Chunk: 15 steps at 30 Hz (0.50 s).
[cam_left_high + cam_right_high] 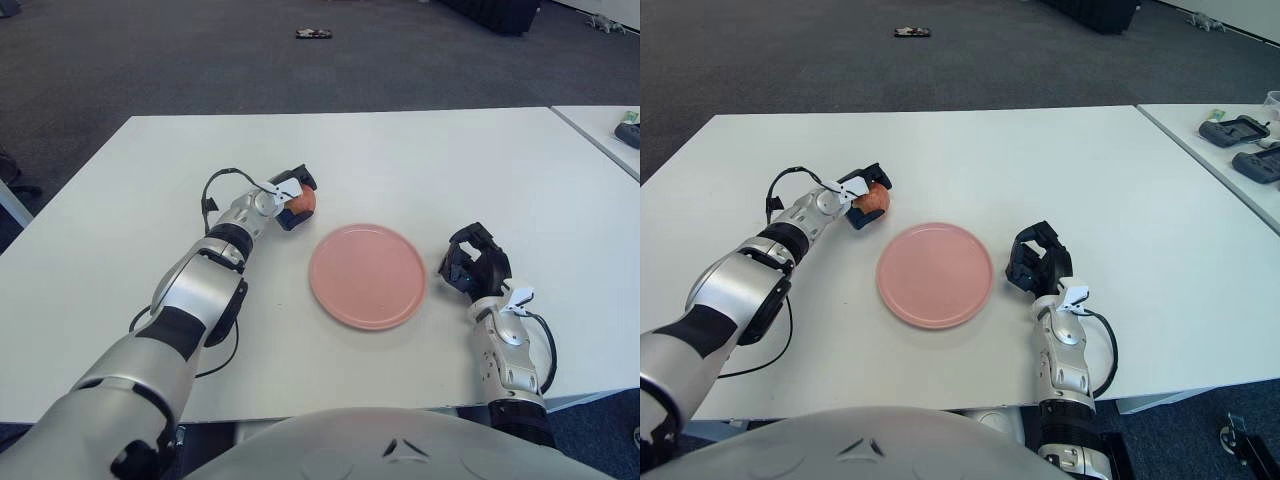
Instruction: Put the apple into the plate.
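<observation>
While my left hand [291, 200] reaches out over the white table [420, 160], its dark fingers [300, 181] are curled around the apple [303, 202], pinching it from its far and near sides. I see the apple, reddish-orange, sitting low at the table surface, just beyond the upper-left edge of the pink plate [368, 276] and not over it; I cannot tell whether the fruit is touching the tabletop or lifted slightly clear. The plate lies flat near the middle of the table, with nothing on it. My right hand [474, 262] shows just to the right of the plate, apart from its rim, fingers loosely bent and holding nothing. A black cable [212, 190] loops off my left wrist. A second table [1240, 135] at far right carries a few dark devices.
</observation>
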### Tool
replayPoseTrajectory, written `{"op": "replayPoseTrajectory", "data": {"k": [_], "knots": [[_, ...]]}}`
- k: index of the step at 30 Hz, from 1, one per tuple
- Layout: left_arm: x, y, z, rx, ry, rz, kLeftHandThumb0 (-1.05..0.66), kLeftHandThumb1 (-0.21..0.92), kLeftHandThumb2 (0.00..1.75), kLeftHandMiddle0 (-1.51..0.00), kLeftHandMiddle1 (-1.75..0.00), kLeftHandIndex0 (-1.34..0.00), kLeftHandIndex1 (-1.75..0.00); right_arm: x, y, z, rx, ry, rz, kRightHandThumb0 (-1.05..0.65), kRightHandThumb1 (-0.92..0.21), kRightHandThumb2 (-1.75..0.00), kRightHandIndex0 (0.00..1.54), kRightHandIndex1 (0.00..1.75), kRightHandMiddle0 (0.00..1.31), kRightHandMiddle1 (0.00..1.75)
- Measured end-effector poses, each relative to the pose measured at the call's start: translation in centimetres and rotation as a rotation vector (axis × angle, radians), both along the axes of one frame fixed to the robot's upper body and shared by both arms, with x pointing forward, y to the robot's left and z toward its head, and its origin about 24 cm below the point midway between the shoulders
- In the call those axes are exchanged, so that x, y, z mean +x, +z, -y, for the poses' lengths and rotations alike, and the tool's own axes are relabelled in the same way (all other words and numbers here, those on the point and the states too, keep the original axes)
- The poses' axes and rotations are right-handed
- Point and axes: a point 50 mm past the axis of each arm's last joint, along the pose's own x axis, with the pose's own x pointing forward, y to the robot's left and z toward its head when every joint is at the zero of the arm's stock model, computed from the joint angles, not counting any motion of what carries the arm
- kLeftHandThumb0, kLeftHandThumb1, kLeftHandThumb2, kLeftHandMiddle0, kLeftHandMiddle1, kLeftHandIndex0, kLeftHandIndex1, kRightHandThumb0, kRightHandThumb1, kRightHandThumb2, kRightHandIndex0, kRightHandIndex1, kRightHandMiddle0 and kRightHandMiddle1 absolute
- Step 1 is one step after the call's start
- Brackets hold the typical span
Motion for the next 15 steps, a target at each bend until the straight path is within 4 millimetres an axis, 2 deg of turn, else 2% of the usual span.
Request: {"op": "replayPoseTrajectory", "data": {"k": [8, 15], "knots": [[0.0, 0.7, 0.4, -0.12, -0.022, 0.036, -0.57, 0.09, 1.6, -1.4, -1.75, -0.8, -1.75, 0.0, 0.0, 0.0, -0.002, 0.004, 0.009, -0.44, -0.45, -1.16, 0.94, 1.75, 0.5, 1.75], [0.2, 3.1, 1.5, -0.246, -0.094, 0.156, -0.57, 0.09, 1.6, -1.41, -1.75, -0.8, -1.75, 0.1, 0.0, 0.0, -0.001, 0.005, 0.001, -0.44, -0.45, -1.16, 0.95, 1.75, 0.5, 1.75]]}}
